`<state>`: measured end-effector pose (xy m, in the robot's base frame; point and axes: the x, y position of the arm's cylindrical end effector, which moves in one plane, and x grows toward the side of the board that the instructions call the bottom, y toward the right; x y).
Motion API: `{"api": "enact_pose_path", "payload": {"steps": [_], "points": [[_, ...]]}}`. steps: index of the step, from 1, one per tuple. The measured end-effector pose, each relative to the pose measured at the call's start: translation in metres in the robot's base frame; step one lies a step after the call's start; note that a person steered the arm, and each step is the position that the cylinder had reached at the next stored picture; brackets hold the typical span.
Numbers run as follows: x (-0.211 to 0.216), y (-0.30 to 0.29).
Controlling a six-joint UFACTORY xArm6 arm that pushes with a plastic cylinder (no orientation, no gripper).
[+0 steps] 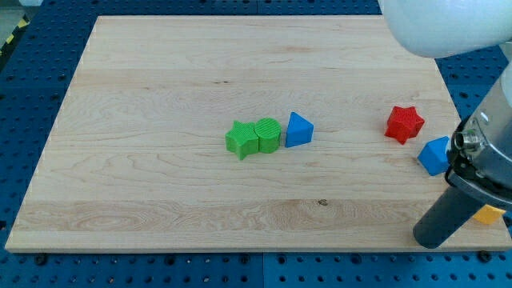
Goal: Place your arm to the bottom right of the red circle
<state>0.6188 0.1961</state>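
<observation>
No red circle shows in the camera view; the only red block is a red star (404, 123) at the view's right. My tip (430, 239) rests near the board's bottom right corner, below and slightly right of the red star. A blue cube (434, 155) lies just below and right of the star, partly behind my arm. A yellow block (489, 214) peeks out behind the rod, right of the tip.
A green star (241, 139), a green cylinder (269, 134) and a blue triangle (298, 130) sit touching in a row at the board's middle. The arm's bulky body (488, 136) covers the view's right edge. The wooden board (160, 80) lies on a blue perforated table.
</observation>
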Motion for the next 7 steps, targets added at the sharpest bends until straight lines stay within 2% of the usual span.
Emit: {"api": "enact_pose_path", "payload": {"steps": [2,5,6,7], "points": [[-0.001,0.038],[-0.002,0.130],[-0.012,0.148],[-0.040,0.147]]}}
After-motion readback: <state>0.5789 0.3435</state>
